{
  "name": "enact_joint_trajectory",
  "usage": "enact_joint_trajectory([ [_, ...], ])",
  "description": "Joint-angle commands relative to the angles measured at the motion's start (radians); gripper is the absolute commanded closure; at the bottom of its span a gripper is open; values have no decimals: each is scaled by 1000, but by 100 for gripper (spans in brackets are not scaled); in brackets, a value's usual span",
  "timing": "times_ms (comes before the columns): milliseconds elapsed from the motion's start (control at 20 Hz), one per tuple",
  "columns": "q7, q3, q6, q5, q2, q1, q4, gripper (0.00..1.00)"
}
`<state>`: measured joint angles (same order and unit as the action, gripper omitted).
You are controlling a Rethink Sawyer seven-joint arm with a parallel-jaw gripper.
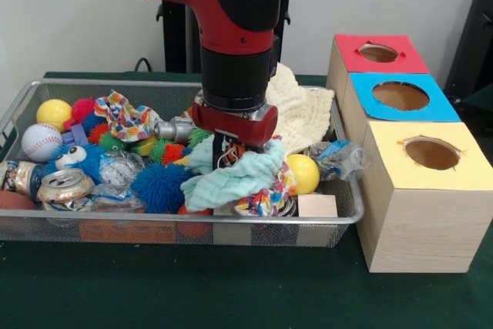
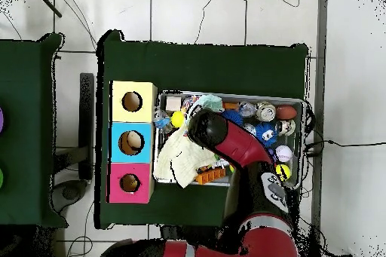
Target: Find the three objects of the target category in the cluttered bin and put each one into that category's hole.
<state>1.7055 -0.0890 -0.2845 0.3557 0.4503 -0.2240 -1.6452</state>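
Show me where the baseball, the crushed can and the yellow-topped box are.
baseball [image 1: 40,142], front view, middle of its white face.
crushed can [image 1: 65,187], front view, its top end.
yellow-topped box [image 1: 408,225], front view, wooden front wall.

The table carried a dark green cover. Directly on it stood the wire mesh bin, beneath the jaws, and a row of three wooden boxes just beside the bin, off to one side of the jaws: the yellow-topped box, blue-topped box and red-topped box, each with a round hole.
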Motion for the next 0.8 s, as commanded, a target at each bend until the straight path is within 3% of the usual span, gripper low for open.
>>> enact_joint_trajectory([
  [50,266,76,45,66,-72,34,-18,0],
  [150,272,48,20,67,-61,51,-24,0],
  [400,266,5,-116,67,46,74,-79,0],
  [650,226,55,-73,67,75,23,-135,0],
  [800,223,47,-77,68,88,24,-142,0],
])
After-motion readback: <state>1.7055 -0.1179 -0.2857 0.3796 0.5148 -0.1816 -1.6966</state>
